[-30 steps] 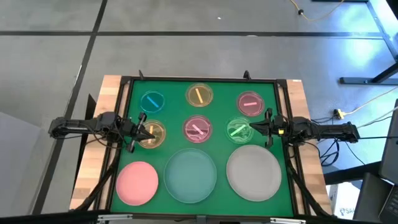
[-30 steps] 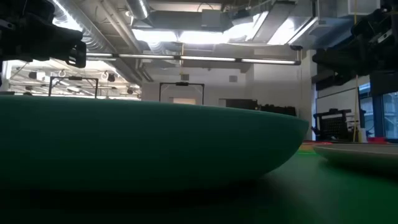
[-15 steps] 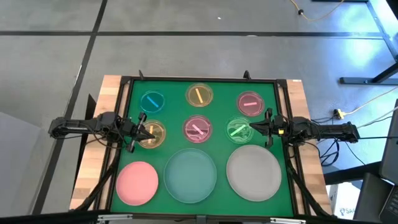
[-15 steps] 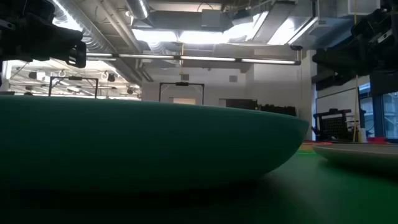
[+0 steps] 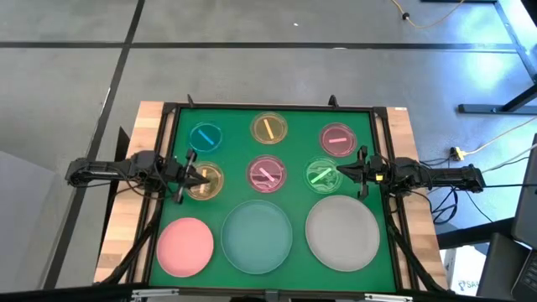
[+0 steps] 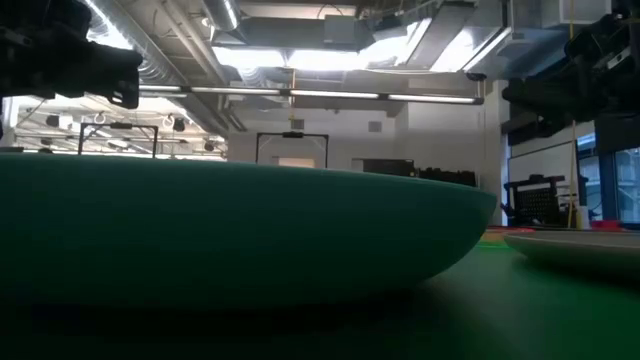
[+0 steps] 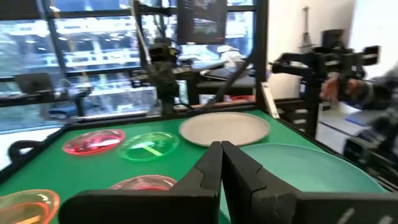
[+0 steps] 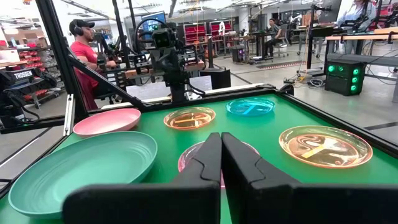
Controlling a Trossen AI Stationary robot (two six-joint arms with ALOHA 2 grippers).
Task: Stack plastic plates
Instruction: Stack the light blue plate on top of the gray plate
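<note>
A: Any change over the last second?

B: Barely. Left gripper (image 5: 199,177) has crept a touch away from the left edge of the surface (image 5: 179,138), its fingers over the small yellow plate (image 5: 205,180). In the low view its dark body shifted slightly as well.

A: Anything else?

B: No. That small drift is the only difference I can find.

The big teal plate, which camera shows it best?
The high view: the teal plate shows whole from above, between the pink plate and the grey-white plate. The low view sees only its near wall edge-on, filling the frame. The right wrist view shows most of its bowl; the left wrist view shows only part.
</note>
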